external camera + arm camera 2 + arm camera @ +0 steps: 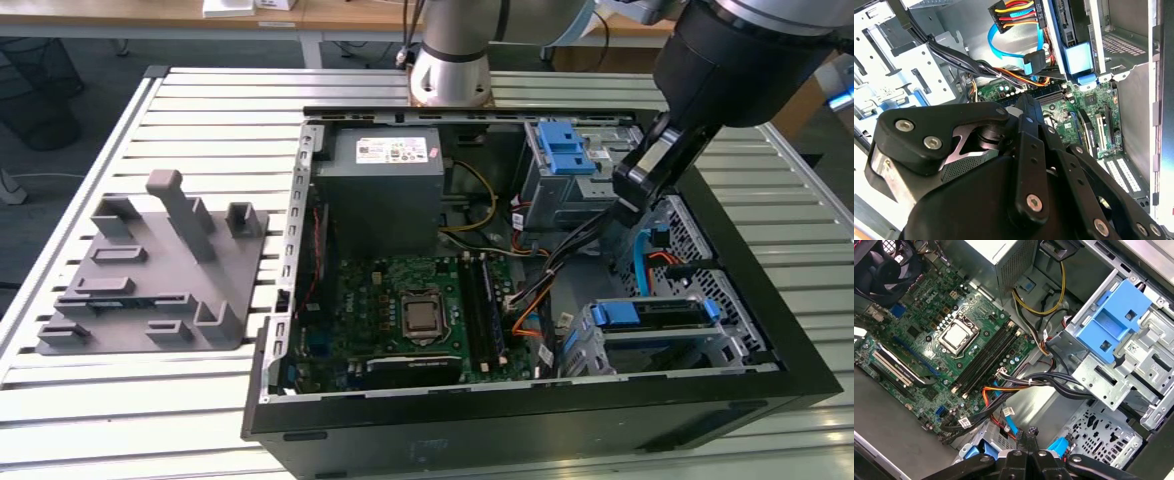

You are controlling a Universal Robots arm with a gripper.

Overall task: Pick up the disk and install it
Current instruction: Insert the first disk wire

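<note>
The disk [657,316], a flat drive in a blue carrier, lies in the lower drive bay at the exterior view's right front corner of the open computer case [310,250]. In the second wrist view the disk [1077,54] shows its blue end, with loose power and blue data plugs hanging beside it. My gripper [618,214] hangs inside the case between the upper drive cage and that bay, above and behind the disk. In both wrist views its fingers meet at the tip [1024,101] [1031,433], shut with nothing between them.
A metal drive cage with a blue latch [567,150] [1119,315] stands just beside my gripper. Cable bundles [1054,382] run below it. A grey power-supply box [387,185] and the motherboard [414,310] fill the case's other half. A grey fixture [154,270] sits on the slatted table.
</note>
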